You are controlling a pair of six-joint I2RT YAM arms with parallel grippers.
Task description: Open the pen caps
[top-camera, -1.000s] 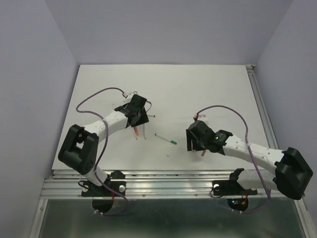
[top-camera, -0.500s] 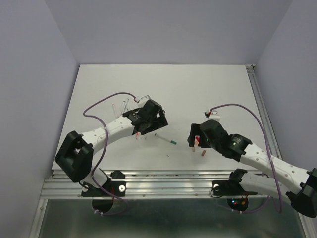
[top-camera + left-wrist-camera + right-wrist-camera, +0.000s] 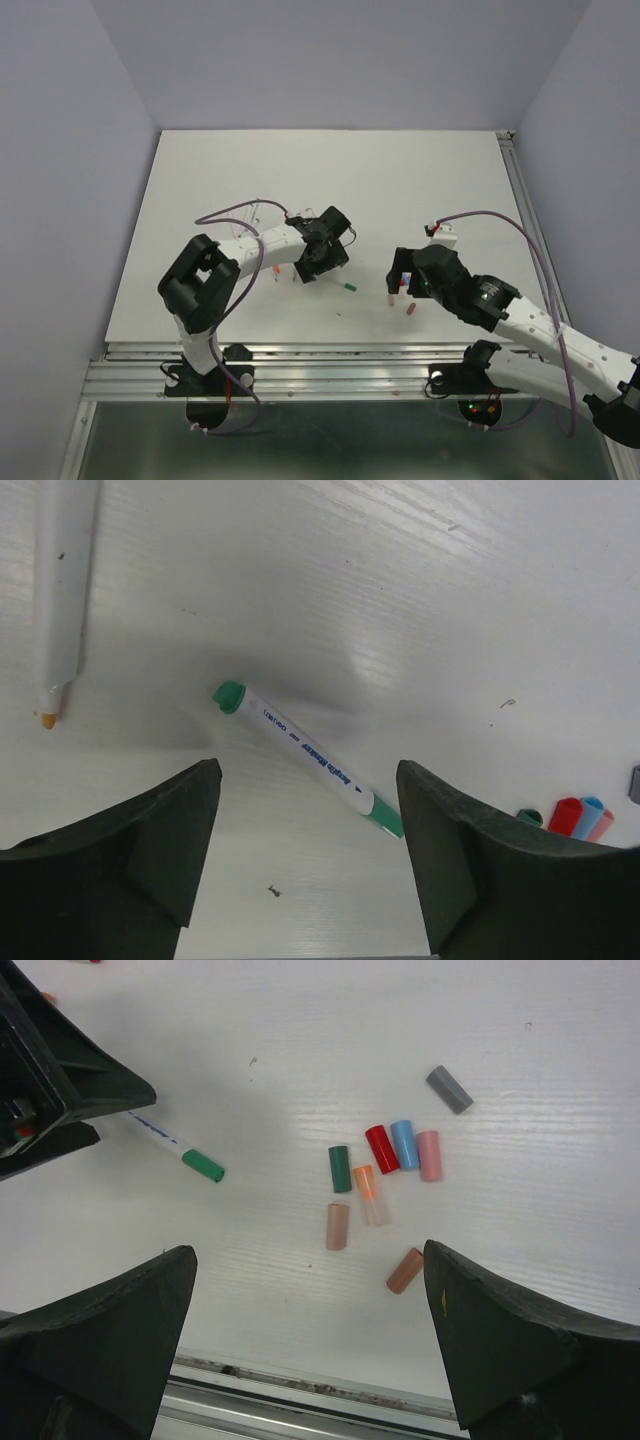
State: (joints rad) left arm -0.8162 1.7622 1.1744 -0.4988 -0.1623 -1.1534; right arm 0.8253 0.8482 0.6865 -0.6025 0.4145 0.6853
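Observation:
A white pen with a green cap lies on the table, just beyond my open left gripper; its capped end shows in the top view. Several loose caps lie in a cluster under my open, empty right gripper: grey, red, blue, pink, dark green, orange, tan and brown. In the top view my left gripper is left of the right gripper.
A white pen barrel with a bare orange tip lies left of the green pen. The metal rail at the table's near edge runs just below the caps. My left gripper's body fills the right wrist view's upper left.
My left gripper has swung right and nearer, ending over the green-capped pen. My right arm has lifted its gripper, uncovering the caps.

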